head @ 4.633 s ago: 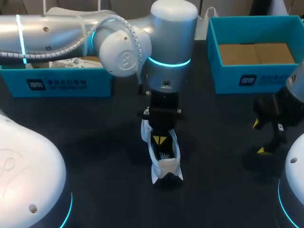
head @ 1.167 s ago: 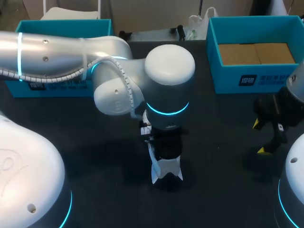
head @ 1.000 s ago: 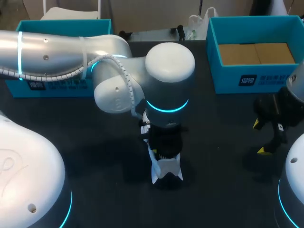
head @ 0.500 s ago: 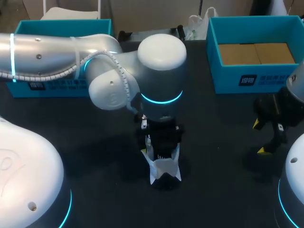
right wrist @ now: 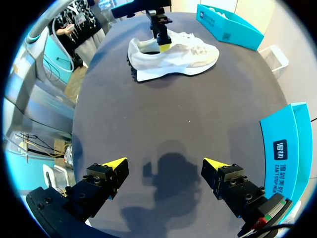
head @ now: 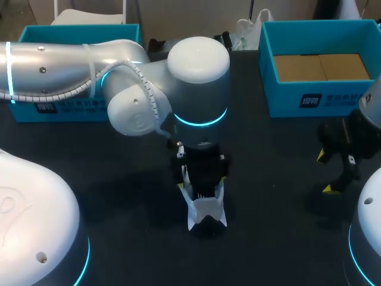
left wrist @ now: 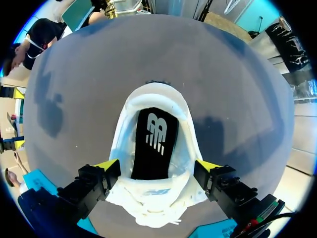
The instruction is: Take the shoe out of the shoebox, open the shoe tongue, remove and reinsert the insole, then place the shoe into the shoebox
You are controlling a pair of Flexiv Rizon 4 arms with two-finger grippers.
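Dark, matte table [head: 119, 196] fills the scene, with a teal shoebox [head: 345, 98] at its far right corner showing a bare cardboard floor, and a second teal box [head: 77, 107] at the far left, partly hidden behind the left arm. Near the middle of the table stands the white sneaker [head: 205, 210], upright on its sole and well apart from both boxes; from overhead only its heel end shows below the left arm's wrist, which hangs straight over it. Looking down from that wrist, the left gripper [left wrist: 157, 168] has its fingers spread wide and set astride the sneaker's mid-part, one yellow tip against each side wall, but the shoe is not held between them. The sneaker's mouth gapes open ahead of the fingers, and the black insole [left wrist: 153, 144] lies flat inside it, running back to the heel. The right wrist view, seeing the sneaker side-on, shows the near finger lying against the shoe's collar. The right gripper [right wrist: 165, 164] hovers over bare table near the robot's right side, in front of the shoebox and well apart from the sneaker, its fingers spread wide with nothing between them, its shadow falling on the surface below.
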